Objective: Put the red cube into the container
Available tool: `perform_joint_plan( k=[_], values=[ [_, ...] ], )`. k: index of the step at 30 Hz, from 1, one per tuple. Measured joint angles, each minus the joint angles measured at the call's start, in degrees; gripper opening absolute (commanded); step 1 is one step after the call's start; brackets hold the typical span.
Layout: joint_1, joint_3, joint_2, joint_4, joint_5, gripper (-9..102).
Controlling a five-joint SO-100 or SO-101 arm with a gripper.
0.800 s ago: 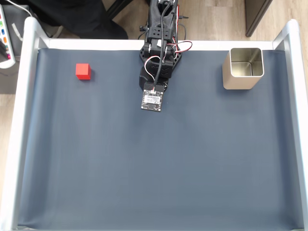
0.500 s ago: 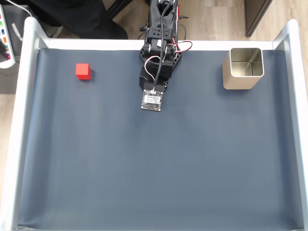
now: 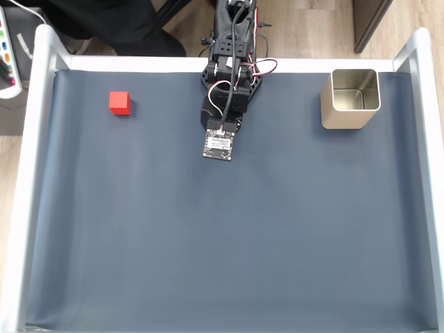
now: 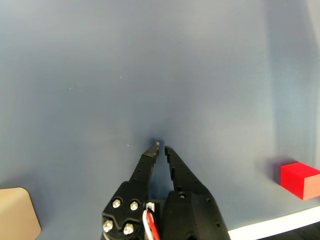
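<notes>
While the arm (image 3: 229,76) sits folded at the far edge of the table, nothing of the task is done yet. From the room I see first the big dark blue-grey mat (image 3: 222,229), smooth and matte, which covers the whole table inside a pale metal frame (image 3: 36,180). I think the soft mat is there so that small things do not slide.

Next in size is the container (image 3: 351,98), a square tin of silvery-beige metal with rounded corners and a shiny inside. It stands upright near the far right corner in the fixed view, open at the top, ready to receive something. In the wrist view its rounded corner (image 4: 17,214) shows at the lower left.

Then comes the gripper (image 4: 161,147). Its black plastic fingers point down toward the bare mat, with the tips almost together and only a thin gap between them; it holds nothing.

Smallest is the red cube (image 3: 120,103), plain and matte, resting on the mat near the far left corner, well apart from the container. It also shows in the wrist view (image 4: 299,179) at the right.
</notes>
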Motion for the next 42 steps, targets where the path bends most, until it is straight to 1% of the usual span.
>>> perform_joint_plan(
  k=[13, 18, 23, 27, 31, 38, 42],
  values=[
    [0.0, 0.0, 0.0, 0.0, 0.0, 2],
    [-6.9, 0.0, 0.0, 0.1, 0.2, 2],
    [-9.0, 0.0, 0.0, 0.0, 1.2, 2],
    [-7.2, 0.0, 0.0, 0.0, 2.2, 1],
    [-7.6, 0.0, 0.0, 0.0, 2.4, 0],
    [-7.5, 0.0, 0.0, 0.3, 0.4, 0],
    [-7.6, -0.9, -4.3, -1.1, -2.3, 0]
  ],
)
